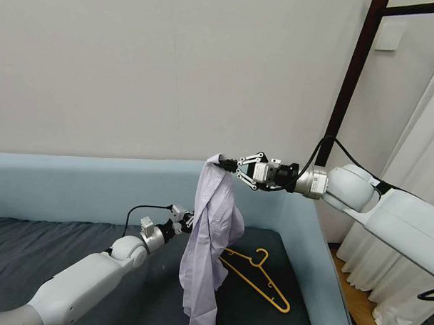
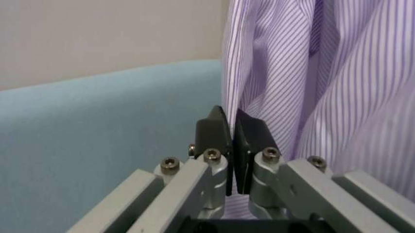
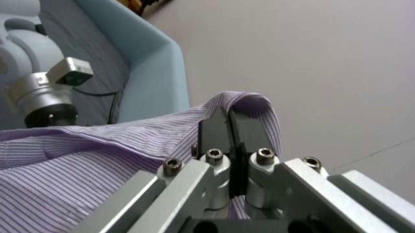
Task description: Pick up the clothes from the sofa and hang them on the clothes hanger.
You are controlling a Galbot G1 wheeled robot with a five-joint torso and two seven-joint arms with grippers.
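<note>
The left pincer [image 1: 189,220] pinches the side edge of the striped shirt [image 1: 208,248], low above the sofa [image 1: 52,189]. The right pincer [image 1: 225,163] clamps its collar, holding it aloft. Drawing the grips apart should open the shirt for the yellow hanger [image 1: 264,277]. The left wrist view shows cloth between the pads [image 2: 214,136], which is unclear from the head view.

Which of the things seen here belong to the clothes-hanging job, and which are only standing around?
Belong to the job:
- striped shirt, held up by the right end effector and pinched lower down by the left end effector
- yellow hanger, lying on the sofa

Only standing around:
- white curtain
- dark frame
- wall
</note>
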